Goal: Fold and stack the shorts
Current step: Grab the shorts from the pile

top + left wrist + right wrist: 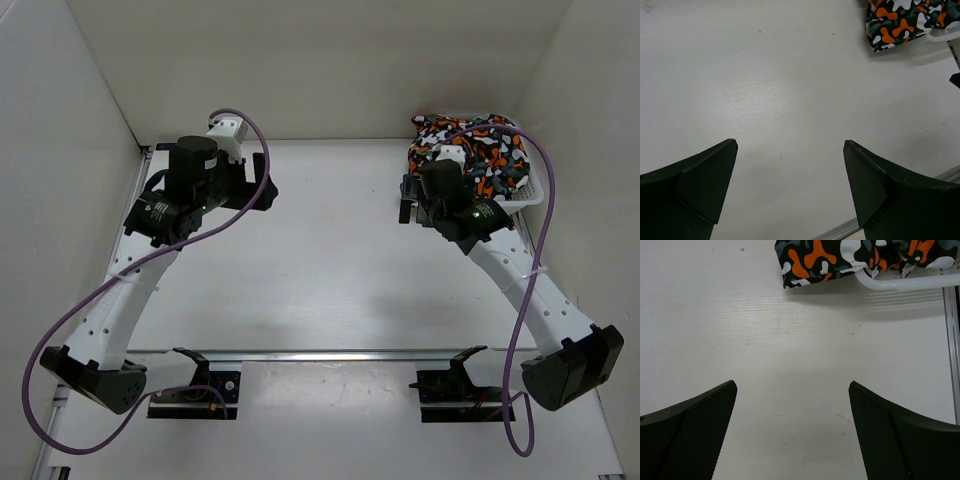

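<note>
Shorts [480, 150] overhang basket [910, 282] rim, far-right corner; right gripper [792, 385] near.

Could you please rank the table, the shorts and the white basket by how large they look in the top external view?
1. table
2. shorts
3. white basket, judged only on its visible part, as the shorts cover most of it.

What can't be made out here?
- Shorts: top view, right arm covers their near edge; bunched, so pair count unclear.
- Basket: top view, mostly under the shorts; right wrist view cuts it at the top edge.
- Left wrist view: shorts cut off by the corner.
</note>
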